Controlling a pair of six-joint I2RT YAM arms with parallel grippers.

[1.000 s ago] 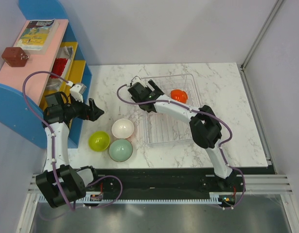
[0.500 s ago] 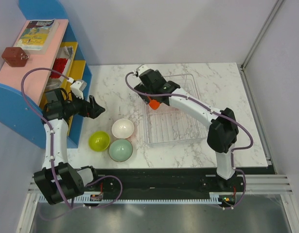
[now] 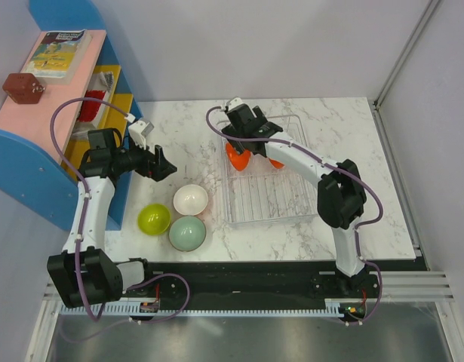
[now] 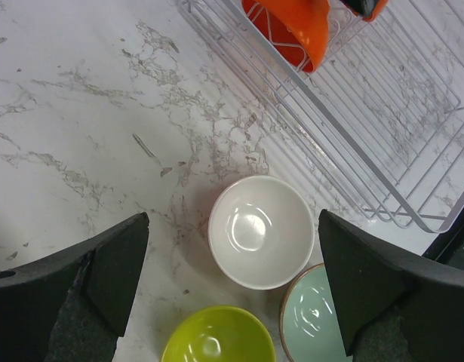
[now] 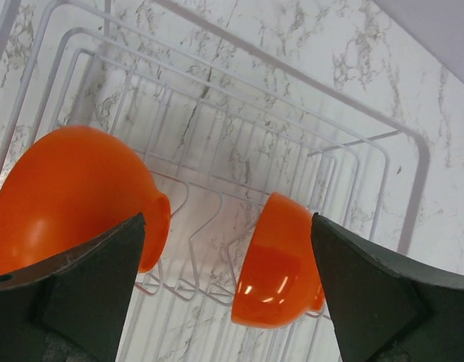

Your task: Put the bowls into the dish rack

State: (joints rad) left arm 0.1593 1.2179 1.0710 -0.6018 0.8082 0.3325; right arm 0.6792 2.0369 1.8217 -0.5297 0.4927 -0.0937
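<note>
The clear plastic dish rack with thin ribs across its floor (image 3: 269, 202) sits on the white marbled table (image 3: 352, 151), right of centre. Two of the glossy bowls are in it, both at the far end and both tipped up on edge. The larger-looking red-orange bowl (image 5: 69, 200) leans near the far left corner with its foot ring pointing toward the second red-orange bowl (image 5: 281, 260), and the two stand apart. Above them hangs the right gripper (image 5: 228, 219), its fingers spread wide and nothing between them. The other three bowls stand upright in a tight cluster on the table just left of the rack. The bowl showing white inside (image 4: 260, 231) is nearest the rack's left wall. The lime-yellow bowl (image 4: 216, 341) is to its left and closer to the arm bases, and the pale grey-green bowl (image 4: 316, 320) is closest to the bases. The left gripper (image 4: 233, 219) hovers over the white bowl without touching it, likewise spread wide and empty-handed. A blue, pink and yellow shelf unit (image 3: 58, 113) stands at the table's left edge.
</note>
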